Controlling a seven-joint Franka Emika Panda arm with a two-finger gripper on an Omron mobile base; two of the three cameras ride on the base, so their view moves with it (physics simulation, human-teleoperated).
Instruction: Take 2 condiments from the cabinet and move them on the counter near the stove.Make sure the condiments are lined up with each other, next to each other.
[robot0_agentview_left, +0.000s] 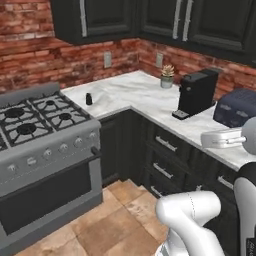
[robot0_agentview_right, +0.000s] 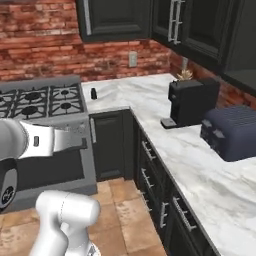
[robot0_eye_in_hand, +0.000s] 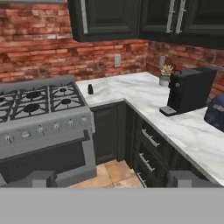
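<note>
One small black condiment (robot0_eye_in_hand: 90, 89) stands upright on the white marble counter (robot0_eye_in_hand: 131, 94), just right of the stove (robot0_eye_in_hand: 39, 113); it also shows as the condiment (robot0_agentview_left: 89, 98) and the condiment (robot0_agentview_right: 93, 93) in the base views. Near-black cabinet doors (robot0_eye_in_hand: 109, 17) with silver bar handles hang above, and those I see are shut. My gripper (robot0_eye_in_hand: 113, 179) is open with nothing between its fingertips (robot0_eye_in_hand: 41, 178). It hangs in mid-air over the tiled floor, well short of the counter and facing the corner.
A black coffee machine (robot0_agentview_left: 197, 92) and a dark toaster (robot0_agentview_left: 237, 107) stand on the right run of the counter. A small potted plant (robot0_agentview_left: 167, 76) sits in the corner. Drawer fronts (robot0_eye_in_hand: 148, 153) line the base cabinets below.
</note>
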